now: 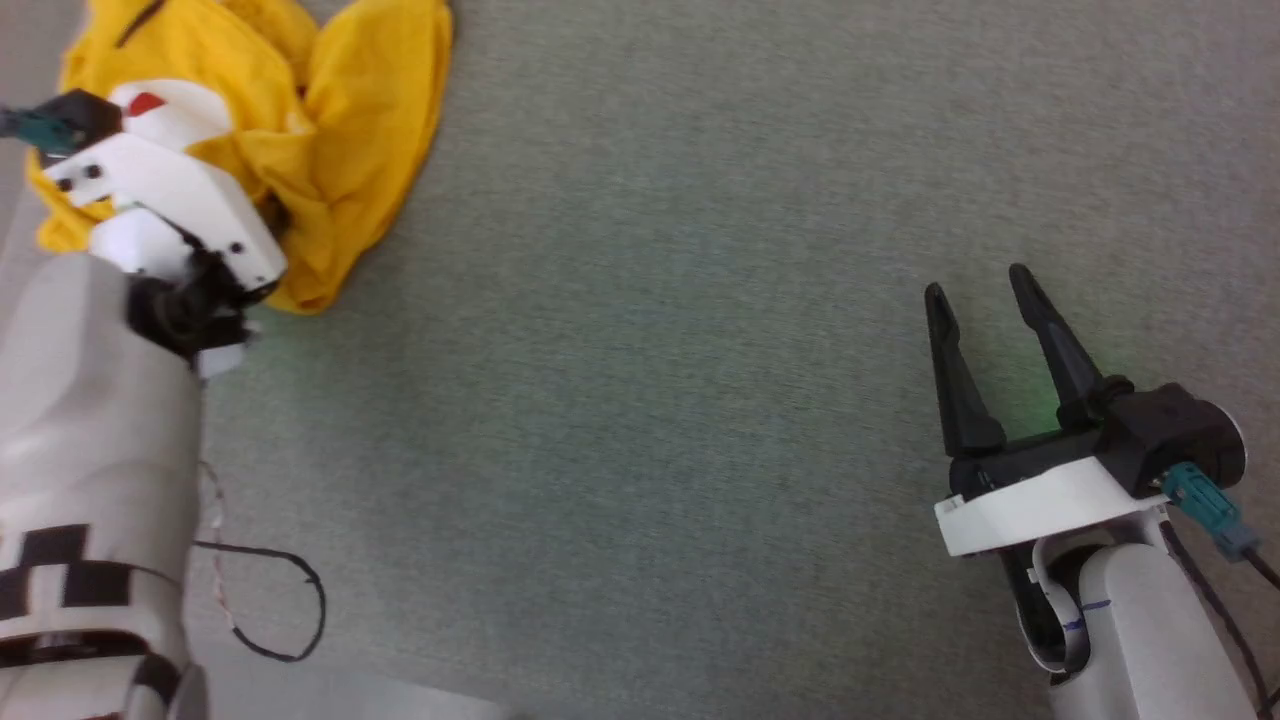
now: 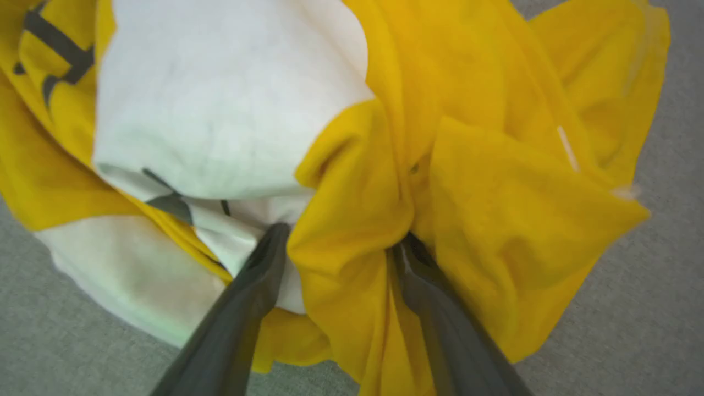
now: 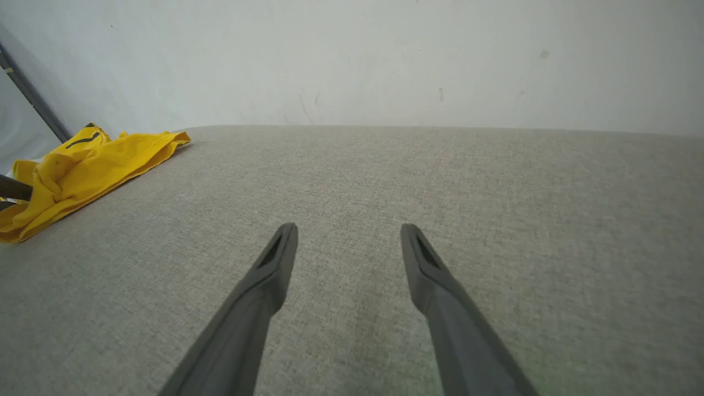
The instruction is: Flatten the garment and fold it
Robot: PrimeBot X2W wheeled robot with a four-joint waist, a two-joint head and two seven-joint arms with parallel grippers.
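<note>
At far left of surface (image 1: 700,400), garment (image 1: 350,130) lies in crumpled heap. Left claw (image 2: 344,234) spread wide, yellow fold inside it, not pinched yet. Right claw (image 1: 978,282) spread over bare surface. Best: pinch one edge only, then pull cloth toward middle.

Bare lab-like room: grey fabric worktop (image 3: 495,220), scuffed white wall (image 3: 352,55).

A grey, felt-like surface (image 1: 700,400) stretched out evenly lit, meeting a plain pale wall (image 3: 352,55) with a dark strip (image 3: 33,96) at one side.
</note>
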